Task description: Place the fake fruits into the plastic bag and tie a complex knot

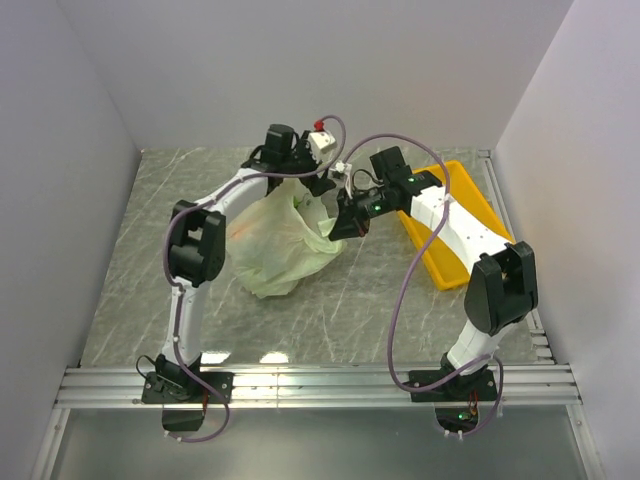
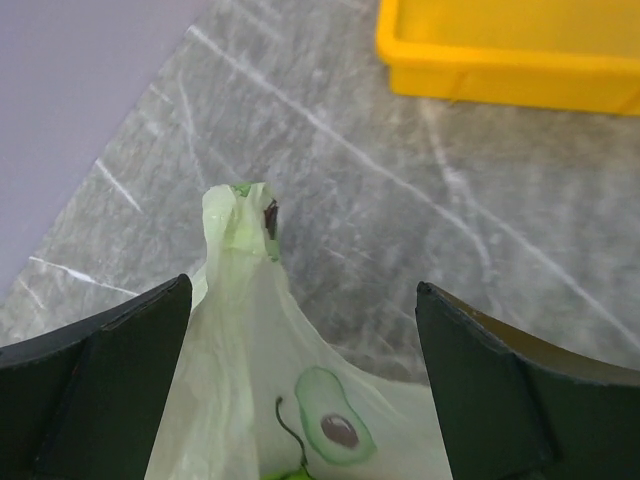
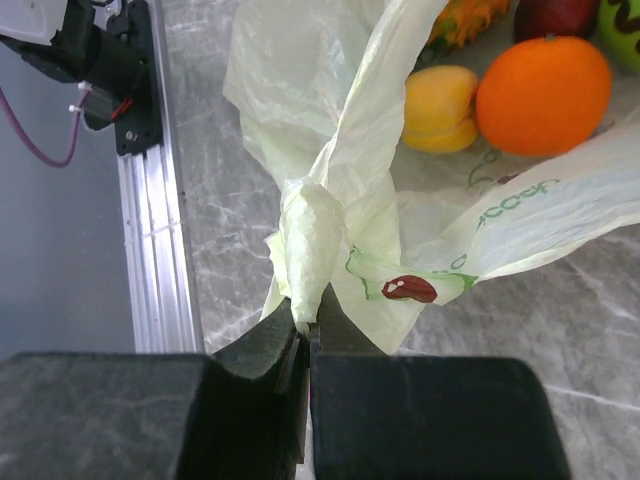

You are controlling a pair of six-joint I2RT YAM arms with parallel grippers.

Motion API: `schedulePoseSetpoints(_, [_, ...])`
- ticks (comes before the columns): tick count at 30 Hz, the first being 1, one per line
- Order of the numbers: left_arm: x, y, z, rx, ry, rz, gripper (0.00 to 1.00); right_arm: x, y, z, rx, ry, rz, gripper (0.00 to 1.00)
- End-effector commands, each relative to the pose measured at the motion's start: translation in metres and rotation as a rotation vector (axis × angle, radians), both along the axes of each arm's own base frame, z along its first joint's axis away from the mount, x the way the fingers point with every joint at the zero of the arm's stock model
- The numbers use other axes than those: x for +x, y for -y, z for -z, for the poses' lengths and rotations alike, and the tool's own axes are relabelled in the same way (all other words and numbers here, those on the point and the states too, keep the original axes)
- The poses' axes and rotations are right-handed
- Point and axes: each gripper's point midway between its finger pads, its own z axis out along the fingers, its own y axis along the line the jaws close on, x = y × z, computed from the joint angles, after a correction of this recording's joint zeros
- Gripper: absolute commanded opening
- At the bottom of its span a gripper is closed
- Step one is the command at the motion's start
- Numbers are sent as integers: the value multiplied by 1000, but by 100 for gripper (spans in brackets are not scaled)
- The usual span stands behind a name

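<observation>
The thin, crinkly, translucent pale-green plastic bag [image 1: 280, 240] carried printed avocado halves, green-rimmed with brown stones, and green lettering. Inside it showed a round bright-orange plastic ball [image 3: 543, 95], a yellow plastic peach [image 3: 440, 108], a dark-red plastic plum [image 3: 555, 15], a green plastic apple [image 3: 622, 30] and a spiky orange-and-green plastic piece [image 3: 470, 18]. The rectangular plastic tray [image 2: 500, 70] was yellow. The tabletop [image 1: 380, 290] was grey, marbled with white veins. The left end effector [image 2: 305, 330] and the right end effector [image 3: 308, 335] were black.

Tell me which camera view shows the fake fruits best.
The right wrist view: the fake fruits show plainly inside the plastic bag, an orange ball, a yellow piece and others at the top edge. The top external view gives only a faint orange tint through the bag. The left wrist view shows bag film, no clear fruit.
</observation>
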Motion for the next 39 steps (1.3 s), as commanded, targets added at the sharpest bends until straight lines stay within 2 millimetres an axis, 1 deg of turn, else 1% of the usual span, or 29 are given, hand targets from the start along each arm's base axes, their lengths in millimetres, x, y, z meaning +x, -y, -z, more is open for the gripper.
schedulePoseSetpoints(1, [33, 9, -16, 46, 219, -96, 99, -2, 2, -16, 36, 76, -16, 0])
schedulePoseSetpoints(2, [43, 7, -15, 48, 261, -146, 99, -3, 2, -16, 34, 73, -16, 0])
schedulePoseSetpoints(4, [48, 12, -12, 44, 291, -175, 99, -6, 4, -15, 34, 73, -17, 0])
schedulePoseSetpoints(5, [53, 11, -11, 46, 301, -202, 99, -7, 5, -15, 38, 71, -18, 0])
schedulePoseSetpoints(7, [60, 15, -15, 29, 334, -226, 99, -9, 8, -14, 39, 66, -14, 0])
schedulePoseSetpoints(10, [66, 22, -3, 28, 315, -212, 98, -10, 10, -13, 43, 65, -12, 0])
schedulePoseSetpoints(11, [71, 27, 3, 27, 305, -201, 94, -9, 11, -12, 45, 63, -7, 0])
schedulePoseSetpoints(12, [68, 33, 6, 15, 285, -170, 90, -9, 11, -12, 46, 58, -5, 0])
schedulePoseSetpoints(13, [65, 35, 16, 28, 245, -149, 86, -8, 11, -13, 48, 60, -2, 0])
schedulePoseSetpoints(14, [65, 39, 20, 22, 233, -132, 80, -7, 13, -13, 49, 58, 2, 0])
schedulePoseSetpoints(18, [46, 52, 34, 10, 170, -20, 76, -3, 18, -14, 47, 53, 21, 0])
schedulePoseSetpoints(20, [38, 55, 38, 10, 135, 28, 63, -3, 20, -15, 46, 54, 26, 0])
schedulePoseSetpoints(21, [36, 58, 38, 2, 122, 34, 53, -2, 21, -15, 43, 57, 29, 0])
schedulePoseSetpoints(22, [36, 59, 35, -4, 113, 35, 31, -1, 23, -16, 40, 60, 37, 0])
schedulePoseSetpoints(24, [37, 57, 31, -9, 86, 6, 7, 1, 27, -17, 38, 54, 53, 0])
schedulePoseSetpoints(25, [41, 53, 13, -30, 100, -15, 0, 4, 30, -21, 38, 65, 65, 0])
schedulePoseSetpoints(27, [40, 47, -14, -99, 81, -40, 0, 7, 35, -25, 32, 65, 87, 0])
schedulePoseSetpoints(28, [43, 34, -53, -149, 123, -61, 0, 12, 42, -28, 32, 69, 110, 0])
schedulePoseSetpoints(29, [43, 28, -74, -195, 111, -82, 0, 14, 47, -31, 25, 64, 129, 0])
schedulePoseSetpoints(30, [47, 12, -95, -222, 129, -106, 0, 19, 50, -40, 33, 76, 148, 0])
schedulePoseSetpoints(31, [41, 1, -134, -256, 171, -110, 0, 27, 60, -45, 38, 79, 180, 0])
schedulePoseSetpoints(32, [39, -11, -153, -276, 184, -119, 0, 29, 65, -49, 35, 74, 197, 0])
schedulePoseSetpoints(33, [40, -31, -169, -306, 178, -145, 0, 35, 69, -62, 43, 99, 217, 0])
schedulePoseSetpoints(34, [29, -45, -201, -344, 203, -152, 0, 37, 72, -68, 46, 108, 227, 0])
schedulePoseSetpoints(35, [22, -56, -214, -395, 159, -165, 0, 39, 78, -75, 48, 115, 245, 0])
schedulePoseSetpoints(36, [18, -75, -226, -417, 155, -158, 0, 43, 81, -90, 56, 155, 261, 0])
schedulePoseSetpoints(37, [2, -86, -243, -435, 159, -155, 0, 44, 82, -97, 62, 168, 272, 0])
schedulePoseSetpoints(38, [-7, -94, -250, -455, 141, -156, 0, 47, 84, -106, 74, 189, 287, 0])
schedulePoseSetpoints(39, [-13, -109, -254, -457, 140, -164, 0, 47, 85, -121, 91, 207, 300, 0])
